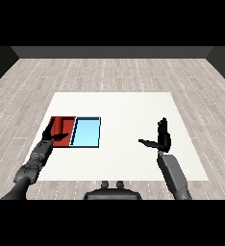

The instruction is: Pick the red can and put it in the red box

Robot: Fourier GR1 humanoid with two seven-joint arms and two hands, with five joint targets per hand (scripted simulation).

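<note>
The red tray (66, 126) and light blue tray (87, 132) are set touching side by side on the white table (133, 110), the blue one just right of the red. The left hand (51, 134) is held over the red tray's near left part, fingers straight and spread, nothing gripped; probably placed there for a drop into it. The right hand (163, 137) is raised well right of the blue tray, fingers straight up, thumb out sideways, holding nothing. The red can is visible, lying in the red tray beside the left hand
</note>
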